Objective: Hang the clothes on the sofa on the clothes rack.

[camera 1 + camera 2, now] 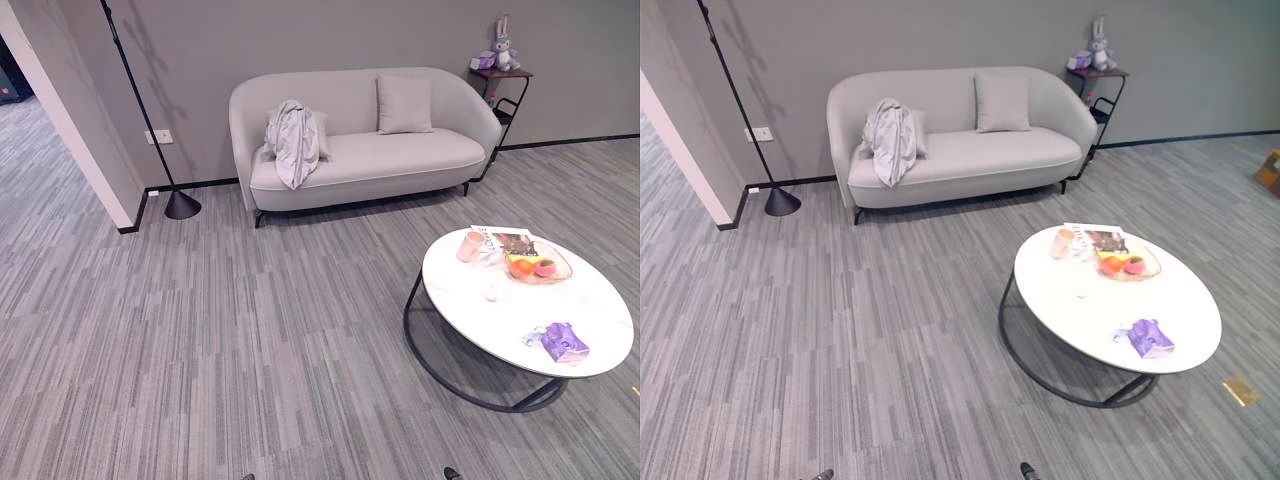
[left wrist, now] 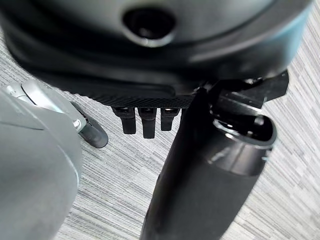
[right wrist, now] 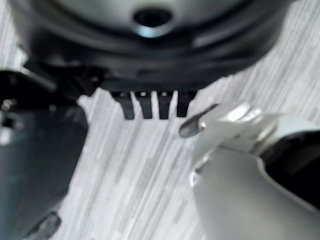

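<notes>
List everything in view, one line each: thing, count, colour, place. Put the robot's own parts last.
sofa: 1, light grey, against the far wall
garment: 1, pale grey, draped over the sofa's left end
cushion: 1, light grey, on the sofa's right half
lamp: 1, black, on the floor left of the sofa
side table: 1, black-framed, right of the sofa
toy rabbit: 1, grey, on the side table
coffee table: 1, round, white top, near right
cup: 1, pink, on the coffee table
fruit bowl: 1, clear, on the coffee table
purple object: 1, near edge of the coffee table
left hand: dark, over the floor
right hand: dark, over the floor
</notes>
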Controlling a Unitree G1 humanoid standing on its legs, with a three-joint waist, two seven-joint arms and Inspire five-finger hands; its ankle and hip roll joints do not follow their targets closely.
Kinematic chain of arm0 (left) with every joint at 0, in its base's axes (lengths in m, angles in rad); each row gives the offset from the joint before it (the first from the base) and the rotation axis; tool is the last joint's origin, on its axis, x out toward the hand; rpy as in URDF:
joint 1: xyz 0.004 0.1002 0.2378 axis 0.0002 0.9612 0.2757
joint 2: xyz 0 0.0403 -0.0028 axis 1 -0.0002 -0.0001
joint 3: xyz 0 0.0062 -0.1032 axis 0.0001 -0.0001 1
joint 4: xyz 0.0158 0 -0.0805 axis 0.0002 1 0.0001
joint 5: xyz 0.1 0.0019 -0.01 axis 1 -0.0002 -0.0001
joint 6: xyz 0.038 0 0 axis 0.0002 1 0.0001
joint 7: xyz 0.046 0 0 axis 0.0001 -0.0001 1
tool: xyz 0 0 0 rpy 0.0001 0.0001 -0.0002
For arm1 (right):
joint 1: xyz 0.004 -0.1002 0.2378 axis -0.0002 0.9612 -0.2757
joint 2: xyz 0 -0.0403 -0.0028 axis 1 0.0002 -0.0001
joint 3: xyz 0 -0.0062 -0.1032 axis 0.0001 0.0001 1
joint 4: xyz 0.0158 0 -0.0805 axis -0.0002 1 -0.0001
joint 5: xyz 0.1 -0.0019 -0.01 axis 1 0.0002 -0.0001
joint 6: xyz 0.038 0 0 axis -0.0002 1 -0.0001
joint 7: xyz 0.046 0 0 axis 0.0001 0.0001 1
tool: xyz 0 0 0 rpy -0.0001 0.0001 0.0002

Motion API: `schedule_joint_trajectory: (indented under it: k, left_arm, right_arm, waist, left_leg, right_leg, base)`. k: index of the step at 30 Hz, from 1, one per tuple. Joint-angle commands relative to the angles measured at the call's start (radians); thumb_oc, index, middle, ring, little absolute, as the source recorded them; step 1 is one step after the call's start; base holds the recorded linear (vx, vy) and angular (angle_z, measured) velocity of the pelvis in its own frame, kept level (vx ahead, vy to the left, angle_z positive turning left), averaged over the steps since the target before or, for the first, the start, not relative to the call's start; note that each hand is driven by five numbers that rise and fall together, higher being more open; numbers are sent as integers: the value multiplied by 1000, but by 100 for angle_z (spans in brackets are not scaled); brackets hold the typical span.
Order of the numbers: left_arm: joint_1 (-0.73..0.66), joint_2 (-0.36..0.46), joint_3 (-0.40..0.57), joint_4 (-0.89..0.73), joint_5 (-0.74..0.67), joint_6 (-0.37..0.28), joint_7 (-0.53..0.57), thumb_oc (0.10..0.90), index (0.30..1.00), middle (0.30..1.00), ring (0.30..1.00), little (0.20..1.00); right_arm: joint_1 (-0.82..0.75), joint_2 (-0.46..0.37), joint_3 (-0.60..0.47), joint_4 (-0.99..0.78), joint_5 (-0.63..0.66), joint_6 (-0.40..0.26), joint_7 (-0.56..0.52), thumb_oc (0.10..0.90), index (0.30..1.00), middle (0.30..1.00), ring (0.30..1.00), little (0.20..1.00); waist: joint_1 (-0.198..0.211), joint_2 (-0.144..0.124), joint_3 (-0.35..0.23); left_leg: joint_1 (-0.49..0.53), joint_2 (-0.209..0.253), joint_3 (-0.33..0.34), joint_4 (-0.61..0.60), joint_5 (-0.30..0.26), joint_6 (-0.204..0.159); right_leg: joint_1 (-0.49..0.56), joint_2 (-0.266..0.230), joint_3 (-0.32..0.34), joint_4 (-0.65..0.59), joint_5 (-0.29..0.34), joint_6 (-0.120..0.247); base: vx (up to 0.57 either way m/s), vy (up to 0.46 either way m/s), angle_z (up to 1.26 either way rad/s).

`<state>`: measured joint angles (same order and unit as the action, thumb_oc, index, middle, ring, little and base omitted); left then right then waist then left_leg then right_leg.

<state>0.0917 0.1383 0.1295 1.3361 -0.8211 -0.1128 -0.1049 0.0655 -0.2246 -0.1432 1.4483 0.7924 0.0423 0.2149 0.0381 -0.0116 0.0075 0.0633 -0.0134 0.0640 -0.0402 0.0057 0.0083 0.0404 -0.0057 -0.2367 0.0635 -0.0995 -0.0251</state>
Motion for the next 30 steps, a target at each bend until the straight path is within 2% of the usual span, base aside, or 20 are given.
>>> schedule_joint_trajectory:
  k: [1, 5, 8, 15, 28, 30]
  left_arm:
    - [-51, 22, 11, 62, 71, -30, -33, 800, 900, 900, 900, 900]
    - [-51, 24, -11, 65, 98, -28, -41, 800, 900, 900, 900, 900]
    - [-54, 18, -60, 59, 148, -31, -48, 800, 900, 900, 900, 900]
    - [-67, 18, -136, 68, 244, -21, -60, 800, 900, 900, 900, 900]
    - [-76, 29, -143, 77, 276, -13, -60, 800, 900, 900, 900, 900]
    - [-67, 26, -146, 75, 278, -11, -59, 800, 900, 900, 900, 900]
  right_arm:
    - [-42, -14, 8, 54, -16, -13, 27, 800, 900, 900, 900, 900]
    - [-43, -22, 4, 61, -15, -10, 28, 800, 900, 900, 900, 900]
    - [-47, -33, 10, 68, -31, -10, 29, 800, 900, 900, 900, 900]
    - [-59, -52, 59, 51, -121, -12, 35, 800, 900, 900, 900, 900]
    - [-55, -70, 88, 45, -181, -5, 50, 800, 900, 900, 900, 900]
    - [-41, -51, 106, 22, -173, -9, 52, 800, 900, 900, 900, 900]
  waist:
    - [-2, -31, -26]
    - [-5, -27, -26]
    - [-8, -25, -24]
    - [-12, -18, -28]
    - [-7, -21, -20]
    - [-7, -23, -16]
  left_leg:
    - [4, 24, 29, -47, 4, -47]
    - [3, 24, 30, -47, 3, -47]
    - [3, 25, 30, -47, 2, -46]
    - [7, 27, 33, -47, -2, -45]
    - [3, 21, 27, -47, -7, -38]
    - [-4, 18, 25, -47, -8, -35]
  right_leg:
    - [73, -77, -2, -151, 92, 117]
    - [70, -79, -1, -151, 94, 118]
    - [68, -79, 0, -151, 96, 118]
    - [68, -76, 5, -151, 96, 119]
    - [59, -79, 14, -151, 102, 121]
    - [53, -79, 17, -151, 105, 122]
  base:
    - [0, 0, 0]
    - [0, 0, 0]
    - [0, 0, 0]
    - [0, 0, 0]
    - [2, 2, 0]
    - [4, 39, 0]
